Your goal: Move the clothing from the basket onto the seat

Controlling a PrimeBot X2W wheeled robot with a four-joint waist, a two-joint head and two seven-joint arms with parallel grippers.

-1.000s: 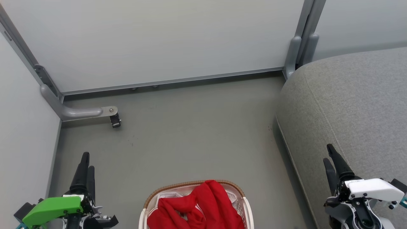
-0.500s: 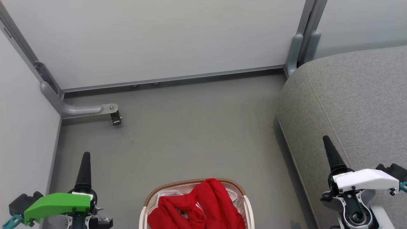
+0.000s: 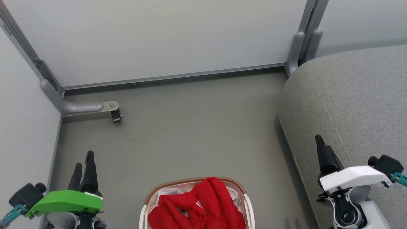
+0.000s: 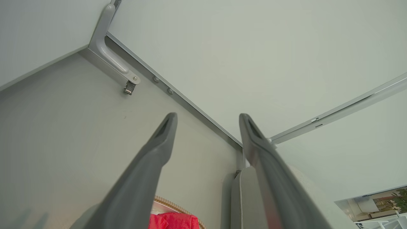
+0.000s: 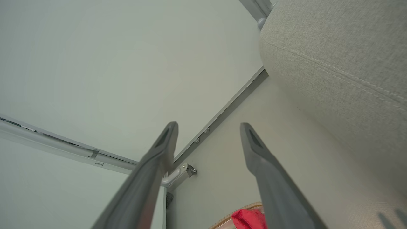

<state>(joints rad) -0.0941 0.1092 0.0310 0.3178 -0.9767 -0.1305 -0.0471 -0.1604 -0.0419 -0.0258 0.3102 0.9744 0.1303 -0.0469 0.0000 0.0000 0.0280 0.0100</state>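
Note:
The clothing [image 3: 197,206], bright red with thin white stripes, is heaped in the basket [image 3: 190,182] at the bottom middle of the head view. The basket's brown woven rim and white liner show around it. The seat [image 3: 356,95], a big grey cushion, fills the right side. My left gripper [image 3: 84,160] hovers over the floor left of the basket, open and empty. My right gripper [image 3: 321,144] hangs open and empty at the seat's front edge. In the left wrist view the left gripper [image 4: 207,117] is spread above the clothing [image 4: 173,221]. The right wrist view shows the right gripper [image 5: 209,125], clothing [image 5: 249,219] and seat [image 5: 343,57].
Pale partition walls [image 3: 159,38] close off the back and left. A grey metal foot with a small caster [image 3: 111,111] sticks out from the left corner. A grey post [image 3: 302,41] stands at the seat's back corner. Bare grey floor [image 3: 197,127] lies beyond the basket.
Both wrists have rolled, the black camera pods swinging upward. The right gripper has crept to the left. The view has tilted slightly. The clothing has not moved.

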